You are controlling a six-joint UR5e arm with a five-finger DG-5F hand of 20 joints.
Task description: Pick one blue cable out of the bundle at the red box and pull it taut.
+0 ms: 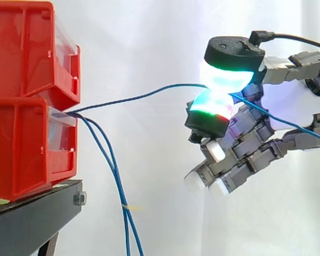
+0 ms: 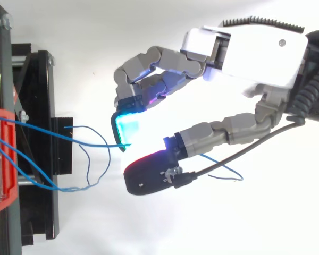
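Two stacked red bins [image 1: 26, 101] sit on a black stand [image 1: 32, 213] at the left. Several thin blue cables come out where the bins meet. One blue cable [image 1: 138, 97] runs from the bins in a slight sag to my hand [image 2: 255, 53], where it is pinched between the thumb pad and a fingertip [image 1: 210, 106], glowing green and cyan. Its free end [image 1: 293, 125] trails behind the hand to the right. The other fingers are curled below, holding nothing. The remaining blue cables [image 1: 117, 181] hang down from the bins.
A white curtain backs the scene. In the top view the red bin edge [image 2: 0, 159] and black stand [image 2: 40, 149] lie at the left, with loops of blue cable [image 2: 90, 159] between them and the hand.
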